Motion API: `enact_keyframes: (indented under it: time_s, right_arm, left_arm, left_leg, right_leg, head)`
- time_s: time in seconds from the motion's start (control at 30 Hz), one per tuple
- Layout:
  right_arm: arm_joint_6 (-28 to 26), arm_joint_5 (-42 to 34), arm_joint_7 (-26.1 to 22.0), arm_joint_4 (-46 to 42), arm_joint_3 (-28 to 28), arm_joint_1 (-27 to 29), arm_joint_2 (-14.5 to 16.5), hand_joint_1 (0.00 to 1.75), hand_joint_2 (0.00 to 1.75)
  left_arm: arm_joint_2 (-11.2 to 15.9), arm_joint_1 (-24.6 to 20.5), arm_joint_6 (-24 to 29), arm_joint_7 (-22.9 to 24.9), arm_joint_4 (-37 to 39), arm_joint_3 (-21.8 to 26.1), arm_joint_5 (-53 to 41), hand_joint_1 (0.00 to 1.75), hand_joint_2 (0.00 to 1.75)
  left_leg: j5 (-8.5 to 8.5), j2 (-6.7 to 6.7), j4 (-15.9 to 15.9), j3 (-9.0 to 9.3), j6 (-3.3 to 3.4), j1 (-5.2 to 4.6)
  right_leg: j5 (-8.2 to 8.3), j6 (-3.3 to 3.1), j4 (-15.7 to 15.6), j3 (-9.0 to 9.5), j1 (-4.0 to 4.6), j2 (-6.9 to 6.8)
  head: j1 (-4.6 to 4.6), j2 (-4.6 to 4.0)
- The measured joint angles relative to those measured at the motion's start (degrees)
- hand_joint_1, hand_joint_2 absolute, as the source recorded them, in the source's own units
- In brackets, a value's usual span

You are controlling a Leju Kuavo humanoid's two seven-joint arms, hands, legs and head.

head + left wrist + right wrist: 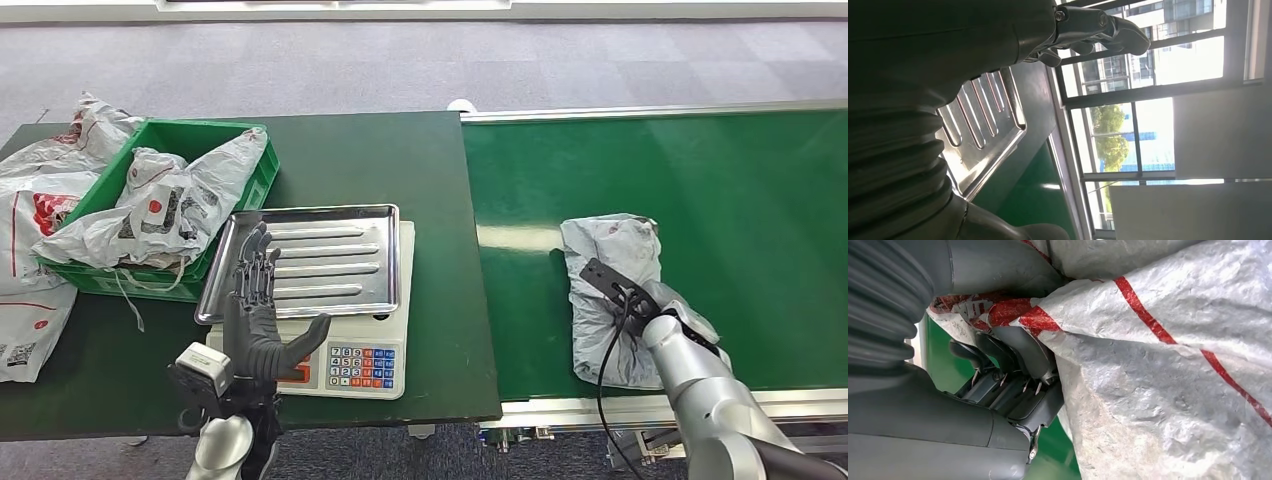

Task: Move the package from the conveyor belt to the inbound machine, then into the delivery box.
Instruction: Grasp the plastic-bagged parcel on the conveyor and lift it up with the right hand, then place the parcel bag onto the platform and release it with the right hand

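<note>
Grey package (610, 285) is being lifted off the green conveyor belt (740, 200), right side, near edge. Right hand (655, 325) holds its near end; in the right wrist view the fingers (1018, 355) curl into the crinkled grey wrap with red stripes, grasping it.

Left hand (258, 320) hovers over the near left corner of the steel tray (320, 255) on the scale (355, 365), fingers spread, holding nothing.

Green crate (235, 190) on the dark desk (440, 320), far left, is heaped with white printed bags (170, 205). More bags (35, 240) lie beside it on the left.
</note>
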Motion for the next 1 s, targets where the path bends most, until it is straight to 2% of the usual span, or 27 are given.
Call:
enact_keyframes:
  time_s: [0.07,0.17,0.23,0.37,0.47,0.63,0.8,1.0]
  right_arm:
    - [-5.44,-1.13,-1.12,-0.86,0.0,0.02,0.37,1.75,1.75]
    - [-16.4,-3.79,-3.43,-4.86,0.0,0.17,1.39,1.75,1.75]
    - [-20.82,-5.16,-3.88,-9.45,0.12,0.62,2.22,1.75,1.75]
    - [-24.9,-6.07,-3.61,-19.28,1.37,1.97,3.73,1.75,1.75]
    - [-25.99,-6.25,-3.59,-24.37,2.31,2.33,4.39,1.75,1.75]
    - [-28.05,-7.23,-4.67,-28.33,3.16,2.82,4.94,1.75,1.75]
    - [-34.77,-10.4,-10.24,-31.57,4.45,3.58,5.76,1.75,1.75]
    - [-40.37,-9.82,-9.7,-35.88,6.93,3.7,6.94,1.75,1.75]
  left_arm:
    - [-0.01,0.6,0.22,-0.03,-0.51,0.06,-0.14,0.0,1.75]
    - [-0.03,1.86,0.4,-0.42,-1.52,0.13,-0.49,0.0,1.75]
    - [-0.04,2.12,0.42,-0.68,-1.76,0.14,-0.58,0.0,1.75]
    - [-0.09,1.75,0.48,-0.75,-1.75,0.14,-0.61,0.0,1.75]
    - [-0.22,1.07,0.49,-0.75,-1.63,0.14,-0.62,0.0,1.75]
    - [-0.36,0.68,0.49,-0.76,-1.3,0.14,-0.63,0.0,1.75]
    - [-0.51,-0.44,0.47,-1.04,-0.01,0.07,-0.43,0.0,1.75]
    - [-1.14,-2.43,0.47,-1.55,2.45,-0.2,-0.34,0.0,1.75]
  left_leg:
    - [0.0,0.01,0.0,-0.01,0.0,0.0]
    - [0.0,0.02,0.0,0.01,0.0,0.0]
    - [0.0,-0.01,0.0,0.01,0.0,0.0]
    - [0.0,0.0,0.0,0.01,0.0,0.0]
    - [0.02,0.01,0.0,0.02,-0.02,0.0]
    - [0.03,0.0,0.0,0.02,-0.04,0.0]
    - [0.03,0.01,0.0,0.02,-0.04,0.0]
    - [0.03,0.01,0.0,0.01,-0.04,0.0]
  right_leg:
    - [0.0,0.0,0.01,-0.01,-0.01,0.01]
    - [0.0,0.0,0.01,-0.03,0.0,0.04]
    - [0.0,0.0,0.01,-0.04,0.01,0.0]
    - [-0.01,0.0,0.01,-0.04,0.01,0.01]
    - [0.0,-0.01,0.01,-0.04,0.01,0.02]
    - [0.0,-0.01,0.01,-0.03,0.01,0.01]
    - [0.0,-0.01,0.01,-0.05,0.01,0.03]
    - [0.0,-0.01,0.01,-0.04,0.01,0.03]
  head:
    - [0.0,0.0]
    - [-0.01,0.0]
    - [-0.01,0.0]
    - [-0.01,0.0]
    - [-0.01,0.0]
    - [-0.01,0.0]
    - [0.0,0.0]
    - [0.0,0.0]
